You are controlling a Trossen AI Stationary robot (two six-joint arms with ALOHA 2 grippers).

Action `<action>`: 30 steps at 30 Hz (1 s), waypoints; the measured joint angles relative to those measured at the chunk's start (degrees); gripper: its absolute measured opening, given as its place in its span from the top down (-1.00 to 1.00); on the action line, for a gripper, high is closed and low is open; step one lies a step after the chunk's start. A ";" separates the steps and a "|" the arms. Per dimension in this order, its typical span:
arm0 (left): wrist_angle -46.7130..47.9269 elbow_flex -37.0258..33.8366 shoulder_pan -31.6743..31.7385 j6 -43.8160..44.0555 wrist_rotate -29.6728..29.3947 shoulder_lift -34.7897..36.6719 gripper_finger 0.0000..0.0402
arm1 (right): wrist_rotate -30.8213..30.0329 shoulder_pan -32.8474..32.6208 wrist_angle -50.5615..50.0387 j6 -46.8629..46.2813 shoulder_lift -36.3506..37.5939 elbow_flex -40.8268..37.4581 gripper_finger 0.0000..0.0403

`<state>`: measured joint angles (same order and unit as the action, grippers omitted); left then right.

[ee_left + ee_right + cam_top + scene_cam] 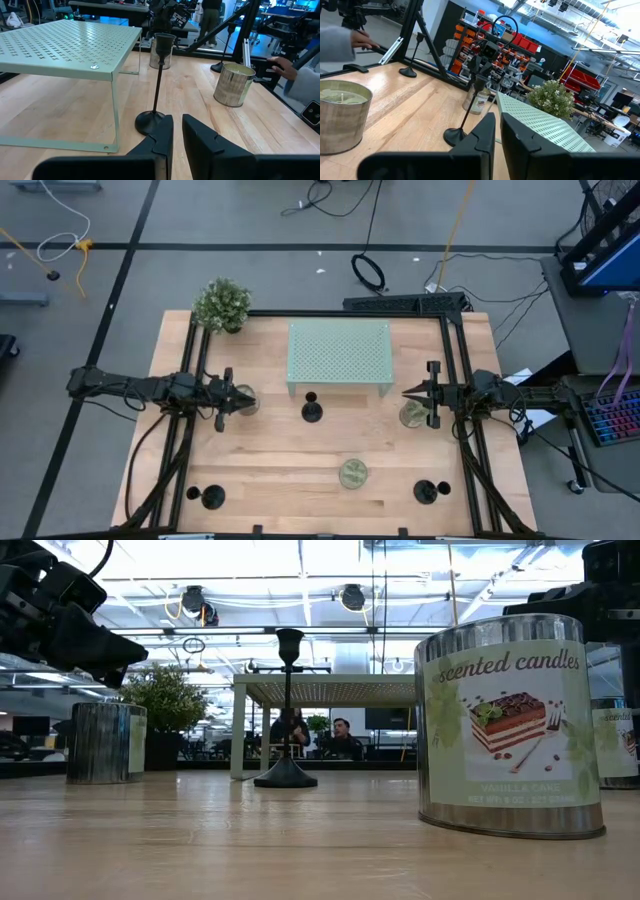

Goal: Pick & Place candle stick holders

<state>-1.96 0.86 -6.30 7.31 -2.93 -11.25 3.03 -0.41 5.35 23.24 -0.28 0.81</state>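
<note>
Three black candle stick holders stand upright on their disc bases. One stands in front of the rack at the table's middle (pixel 312 412) and shows in the low view (pixel 287 710), left wrist view (pixel 157 85) and right wrist view (pixel 465 117). One stands near the front left (pixel 213 498) and one near the front right (pixel 427 492). My left gripper (pixel 238 398) is slightly open and empty, raised above a tin (pixel 246 404) and pointing at the middle holder. My right gripper (pixel 408 392) is shut and empty, raised beside another tin (pixel 413 416) and facing the same holder.
A pale green perforated rack (pixel 339 355) stands at the far middle, with a small potted plant (pixel 222 303) at the far left corner. A third tin (pixel 352 473) stands near the front middle. Dark frame rails run along both table sides. A person's hand (pixel 280 64) shows beyond the table.
</note>
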 joint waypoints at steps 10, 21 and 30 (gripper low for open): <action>0.00 0.00 0.01 0.02 0.01 0.00 0.78 | 0.00 -0.01 -0.01 0.00 0.00 0.00 0.90; 0.00 0.00 0.00 0.01 0.00 0.01 0.78 | 0.00 -0.02 -0.01 -0.01 0.01 0.01 0.90; -0.28 0.00 -0.01 2.15 0.01 0.00 0.78 | 0.00 -0.01 -0.01 -0.02 0.01 -0.01 0.90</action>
<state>-2.24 0.86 -6.31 9.46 -2.92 -11.25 3.03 -0.42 5.34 23.22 -0.27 0.80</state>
